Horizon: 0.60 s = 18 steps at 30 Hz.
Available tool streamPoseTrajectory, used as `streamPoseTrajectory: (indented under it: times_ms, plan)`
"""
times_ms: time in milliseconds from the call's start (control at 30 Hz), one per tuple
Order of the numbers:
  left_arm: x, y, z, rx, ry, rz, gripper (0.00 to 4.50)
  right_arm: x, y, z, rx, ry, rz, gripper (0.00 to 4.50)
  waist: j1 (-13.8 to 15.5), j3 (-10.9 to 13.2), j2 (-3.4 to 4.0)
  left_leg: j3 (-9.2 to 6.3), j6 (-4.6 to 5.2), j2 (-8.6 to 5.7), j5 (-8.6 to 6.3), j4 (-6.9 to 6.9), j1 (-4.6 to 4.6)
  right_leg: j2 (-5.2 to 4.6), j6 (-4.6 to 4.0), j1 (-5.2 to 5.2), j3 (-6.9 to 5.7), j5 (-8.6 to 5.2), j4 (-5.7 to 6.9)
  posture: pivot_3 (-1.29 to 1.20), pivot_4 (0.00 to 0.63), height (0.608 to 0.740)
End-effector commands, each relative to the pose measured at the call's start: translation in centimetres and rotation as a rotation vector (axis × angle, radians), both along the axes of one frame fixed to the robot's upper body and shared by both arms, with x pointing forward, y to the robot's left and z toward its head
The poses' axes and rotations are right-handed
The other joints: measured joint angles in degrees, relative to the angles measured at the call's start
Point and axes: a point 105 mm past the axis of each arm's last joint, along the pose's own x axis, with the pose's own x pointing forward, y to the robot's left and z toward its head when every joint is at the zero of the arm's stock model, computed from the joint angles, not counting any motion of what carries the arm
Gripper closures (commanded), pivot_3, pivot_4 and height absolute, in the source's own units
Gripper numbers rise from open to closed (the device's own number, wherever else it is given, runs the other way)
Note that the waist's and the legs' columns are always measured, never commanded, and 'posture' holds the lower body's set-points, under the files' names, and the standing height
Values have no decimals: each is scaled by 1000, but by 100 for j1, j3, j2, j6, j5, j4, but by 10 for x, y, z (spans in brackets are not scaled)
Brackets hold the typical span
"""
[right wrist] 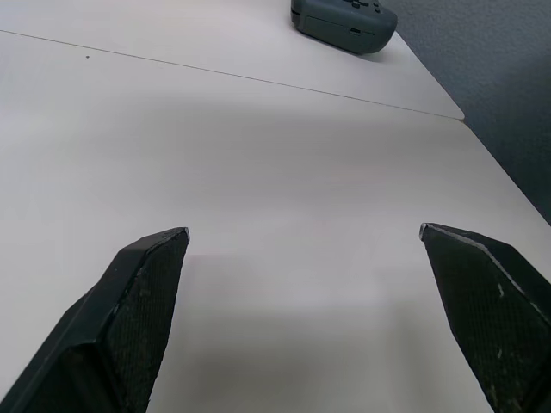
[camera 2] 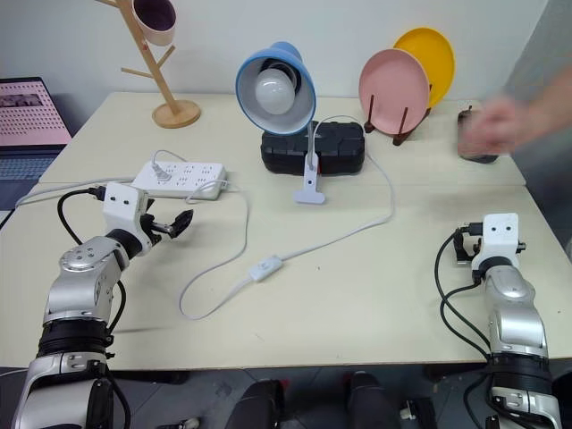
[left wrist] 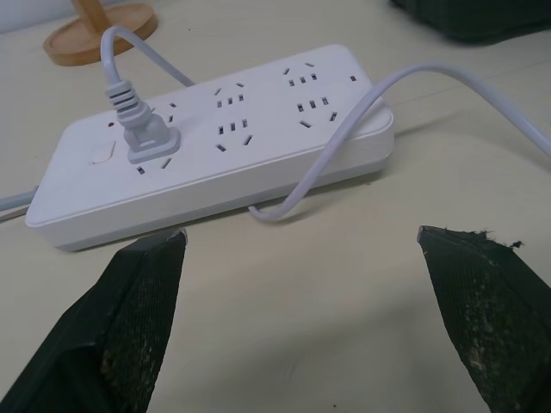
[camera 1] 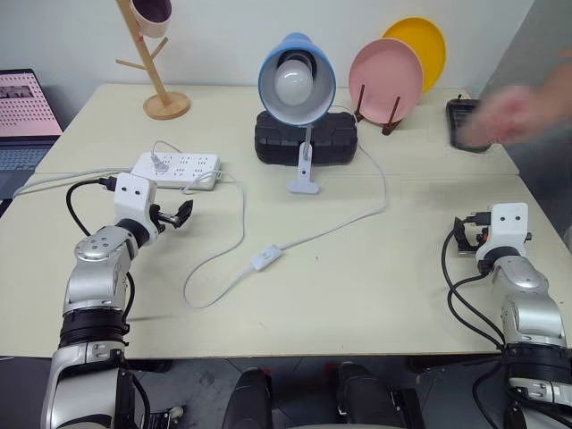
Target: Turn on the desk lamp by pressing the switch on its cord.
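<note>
Silver arms; white wrists; black cables

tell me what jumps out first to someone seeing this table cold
The desk lamp stands at the back centre, its light-blue shade and big white bulb tilted toward the camera. Behind it to the right, a pink plate and a yellow plate stand upright in a rack. In front, the cord snakes across the table with the switch lying mid-table.

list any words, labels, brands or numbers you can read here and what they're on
None can be read.
Open laptop screen: pink page, any text too small to read.
White multi-socket power strip: sockets and a button, no legible print.
Dark grey handheld controller: buttons, no readable label.
</note>
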Motion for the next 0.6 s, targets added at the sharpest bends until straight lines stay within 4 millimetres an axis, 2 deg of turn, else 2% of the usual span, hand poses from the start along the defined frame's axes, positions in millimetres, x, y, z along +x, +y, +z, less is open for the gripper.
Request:
streamPoseTrajectory:
  times_ms: [33, 233, 333, 433, 533, 600]
  plan:
    - [-2, 4, 15, 24, -46, -4, 20, 1, -3, 20, -32, -54, -4, 0, 0, 0, 0, 0, 0, 0, 0, 0, 0, 0, 0, 0, 0, 0, 0, 0, 150, 740]
    - [-2, 3, 21, 22, -62, -7, 20, 3, -1, 21, -35, -54, 8, 0, 0, 0, 0, 0, 0, 0, 0, 0, 0, 0, 0, 0, 0, 0, 0, 0, 150, 740]
    - [-7, -2, 29, 42, -56, -55, 20, 6, 7, 25, -42, -56, 56, 0, -5, 0, 0, 0, 0, 0, 0, 0, 0, 0, 0, 0, 0, 0, 0, 0, 150, 740]
    - [-18, -12, 40, 131, -12, -145, 20, 12, 27, 39, -47, -60, 220, 0, -41, 2, 2, 0, 0, 1, 0, -1, 0, 1, 0, -1, 1, 0, 0, 0, 150, 740]
    - [-38, -34, 48, 131, 57, -326, 20, 12, 57, 50, -42, -29, 451, 0, -51, 2, 3, 1, 0, 2, 0, -2, 0, 1, 1, -2, 0, -2, 0, 0, 150, 740]
    - [-55, -52, 52, 109, 117, -464, 20, 5, 81, 55, -44, 8, 637, 0, -51, 2, 3, 1, 0, 2, 0, -3, 4, 1, 2, 1, 1, -3, -1, 0, 150, 740]
